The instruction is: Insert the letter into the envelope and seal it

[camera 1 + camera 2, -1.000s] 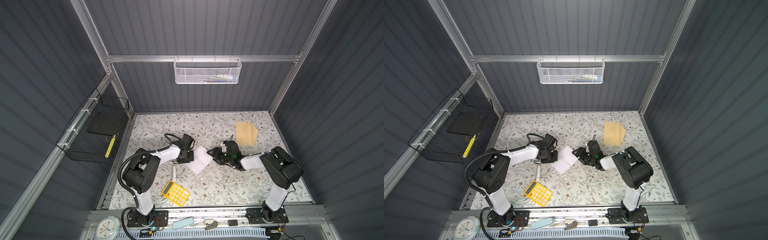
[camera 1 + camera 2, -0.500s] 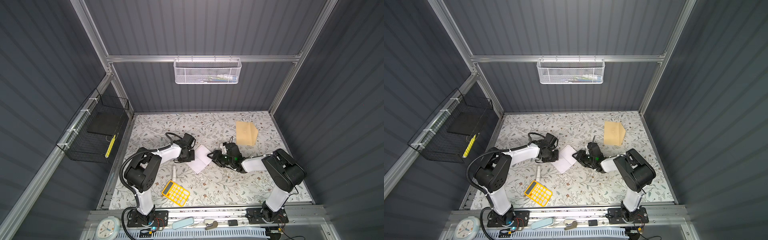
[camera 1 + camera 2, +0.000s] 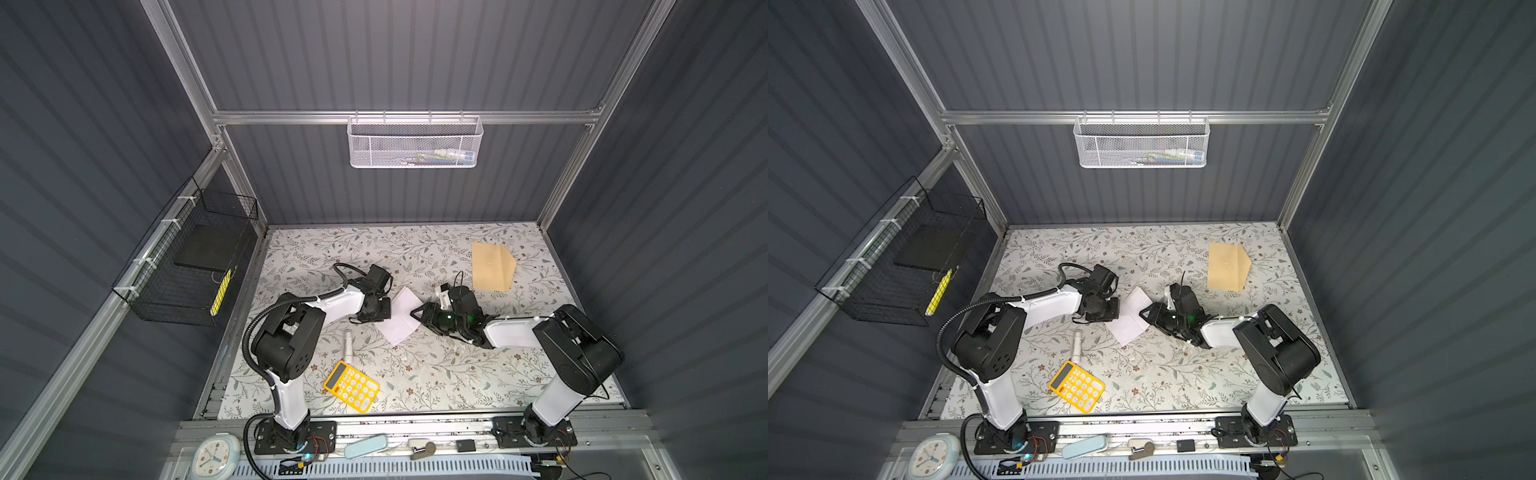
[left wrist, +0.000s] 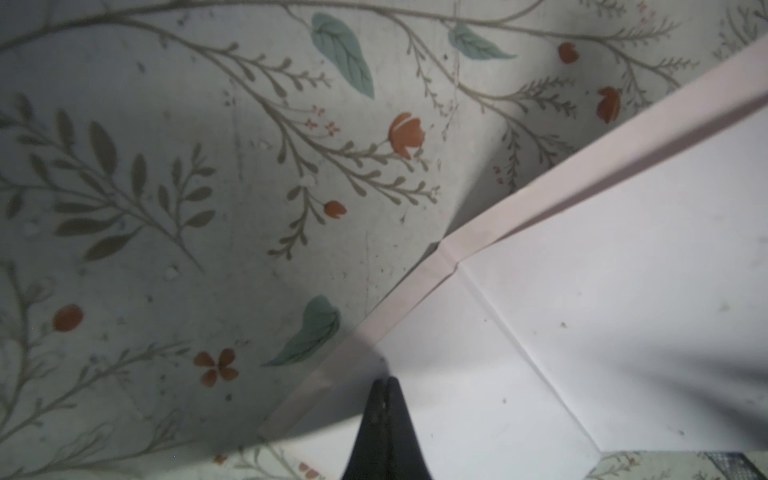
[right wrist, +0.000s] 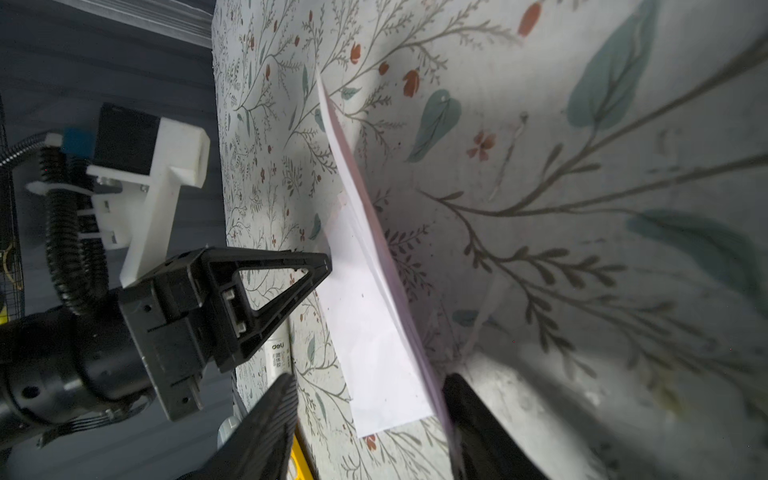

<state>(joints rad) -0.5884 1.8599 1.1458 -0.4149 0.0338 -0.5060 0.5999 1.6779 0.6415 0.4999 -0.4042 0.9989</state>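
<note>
left gripper (image 4: 386,384), its black tapered fingers drawn tightly together, sets its tip on the letter (image 4: 582,332) just inside a narrow folded-over edge; whether any paper is pinched between the fingers cannot be told. right gripper (image 5: 370,376) faces it from the opposite side, its ribbed black fingers standing apart and straddling a corner of the sheet, where the upper layer lifts off the floral-print table cover (image 5: 582,166) in a shallow tent.

in both top views the letter (image 3: 399,318) is a thin, matte white four-sided sheet turned diamond-wise near the middle of the table, between the two grippers. crossing creases divide its surface into panels, and a few small dark specks show on it in the left wrist view.

the envelope (image 3: 492,266), smooth tan kraft paper with its triangular flap spread out toward the right wall, lies flat near the far right corner, well apart from the letter and from both grippers.

a white cylindrical glue stick (image 3: 348,343) lies on the left arm's side, near the letter. a flat yellow calculator (image 3: 351,387) with pale round keys sits nearer the front edge.
</note>
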